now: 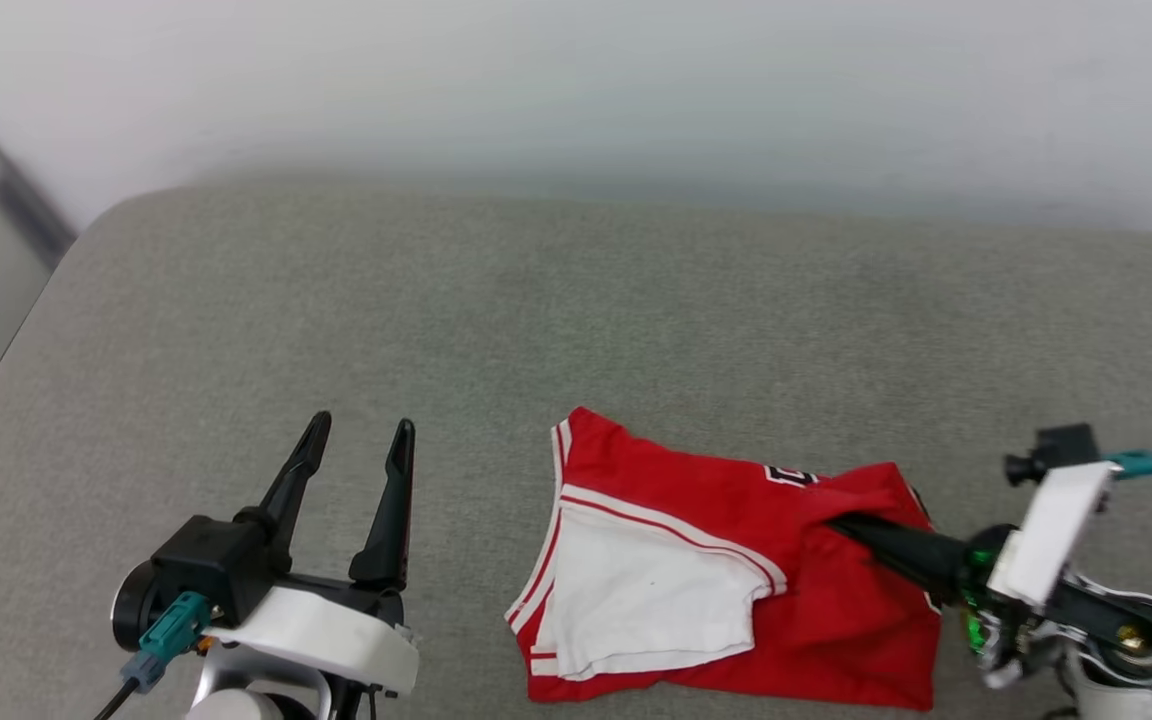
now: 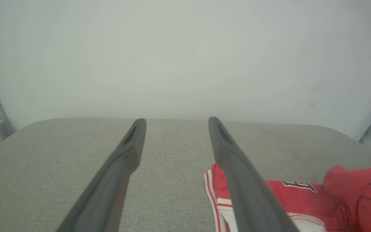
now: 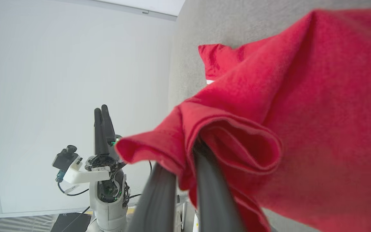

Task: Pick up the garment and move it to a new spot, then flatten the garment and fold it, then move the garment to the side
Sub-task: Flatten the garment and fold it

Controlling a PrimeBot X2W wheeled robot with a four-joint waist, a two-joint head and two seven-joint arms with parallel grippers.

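Right gripper (image 1: 851, 525) is clamped on a bunch of red cloth at the right edge of the garment (image 1: 696, 500). The garment lies mostly flat, partly folded, at the near right of the grey cloth-covered surface (image 1: 436, 300). We read this as a fold of the right end over the rest. Next: carry the held end left over the garment, lay it down and let go. Left gripper (image 1: 361, 428) hangs near left, fingers wide, holding nothing. Plain pale wall (image 1: 576, 80) at the far side.
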